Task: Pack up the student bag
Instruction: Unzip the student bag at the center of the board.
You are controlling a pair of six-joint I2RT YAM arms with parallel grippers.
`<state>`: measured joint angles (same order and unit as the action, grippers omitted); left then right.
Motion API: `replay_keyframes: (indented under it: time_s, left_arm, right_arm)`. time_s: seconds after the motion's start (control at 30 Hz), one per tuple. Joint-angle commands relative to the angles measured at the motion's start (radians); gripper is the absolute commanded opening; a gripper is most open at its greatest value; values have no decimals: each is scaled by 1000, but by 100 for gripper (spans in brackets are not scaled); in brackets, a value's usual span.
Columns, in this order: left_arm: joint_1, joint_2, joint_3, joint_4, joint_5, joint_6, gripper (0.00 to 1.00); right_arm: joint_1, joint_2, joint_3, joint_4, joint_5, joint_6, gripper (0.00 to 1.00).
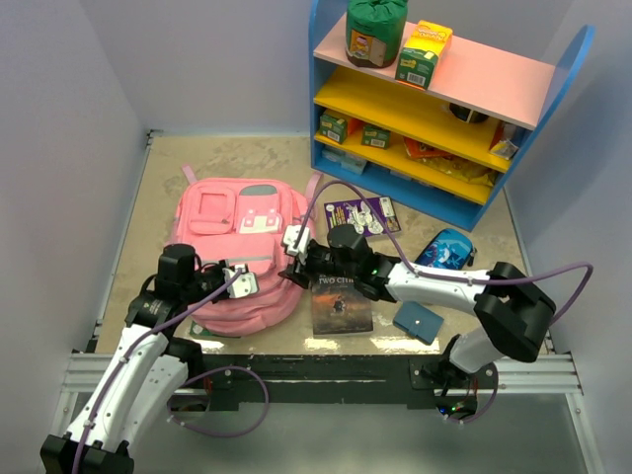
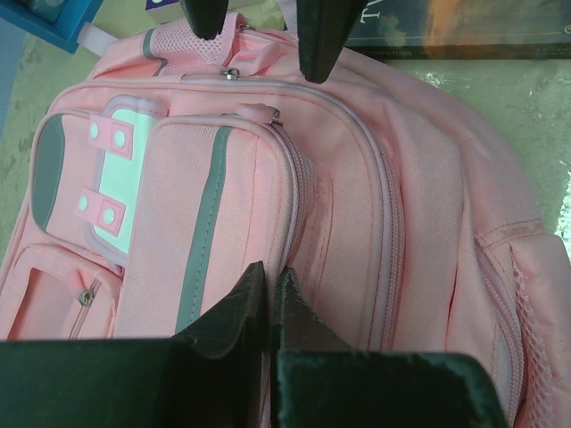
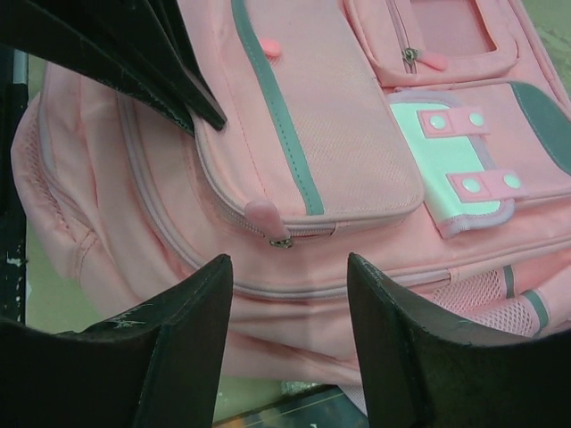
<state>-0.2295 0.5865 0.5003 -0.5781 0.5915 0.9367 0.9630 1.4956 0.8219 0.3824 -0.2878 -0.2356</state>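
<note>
One student bag [image 1: 232, 247], top view: flat on the worktop [image 1: 168, 168], middle left.
Left pincer [image 2: 270, 283], left wrist view: together at the pocket seam [image 2: 293, 201].
Right pincer [image 3: 287, 267], right wrist view: apart over the zip pull [image 3: 268, 221]; center it, then close.

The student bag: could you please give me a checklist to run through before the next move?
1. The student bag lies face up on the table: ok.
2. Main compartment open for packing: not ok, the main zipper looks closed.
3. The right gripper is open, poised over the front pocket's zipper pull: ok.
4. The left gripper is shut low on the bag; fabric actually pinched: cannot tell.
5. The book lies beside the bag, ready to pack: ok.
</note>
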Motion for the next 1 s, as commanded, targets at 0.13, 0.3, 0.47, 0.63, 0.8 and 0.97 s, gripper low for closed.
replay_keyframes:
  time_s: [0.13, 0.3, 0.47, 0.63, 0.8, 0.97]
  left_arm:
    - [10, -1, 43, 34, -15, -4, 0]
    - [10, 1, 44, 32, -22, -1, 0]
    - [9, 6, 44, 38, -22, -4, 0]
    - [10, 10, 46, 44, -30, -9, 0]
    - [10, 12, 41, 50, -32, -16, 0]
    - [10, 13, 43, 70, -41, -44, 0]
  right_arm:
    - [8, 80, 109, 76, -63, -25, 55]
    - [10, 124, 137, 87, -93, -25, 52]
    - [11, 155, 161, 76, -119, -24, 42]
    - [13, 155, 149, 72, -134, -22, 15]
    - [13, 118, 120, 73, -111, -10, 0]
    - [17, 94, 99, 81, -77, 39, 0]
